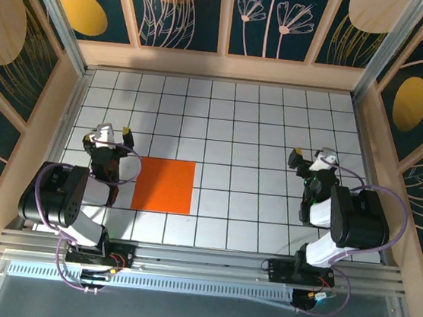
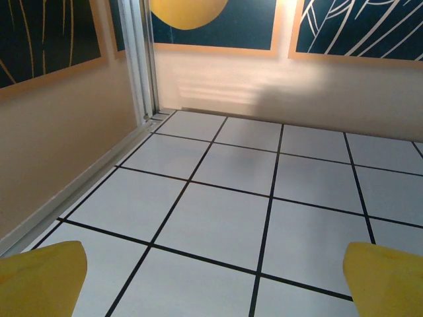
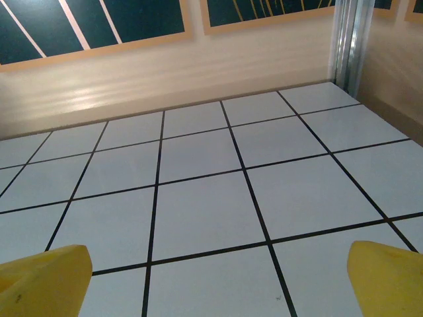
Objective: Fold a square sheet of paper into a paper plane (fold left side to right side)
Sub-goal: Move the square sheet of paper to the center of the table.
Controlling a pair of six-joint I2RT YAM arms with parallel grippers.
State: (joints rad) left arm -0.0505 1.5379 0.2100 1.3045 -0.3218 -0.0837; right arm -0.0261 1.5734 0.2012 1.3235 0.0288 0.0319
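At the left side of the white grid-tiled table (image 1: 238, 123): left gripper (image 1: 108, 133), pointing toward the far wall. Its jaws are spread wide and hold nothing. In the left wrist view its yellow fingertips (image 2: 41, 281) sit at the two lower corners, with bare tiles between them and the left side wall and a metal corner post beyond.

Just right of the left arm: the square sheet of paper (image 1: 163, 185), bright orange. It lies flat and unfolded on the tiles, its edges in line with the grid. It sits left of the table's middle, toward the near edge, and neither gripper touches it. The left gripper stands just beyond its far left corner.

At the right side of the table, well apart from the sheet: right gripper (image 1: 315, 156), also pointing toward the far wall. Its jaws are fully apart and empty. In the right wrist view its yellow fingertips (image 3: 386, 281) frame bare tiles.
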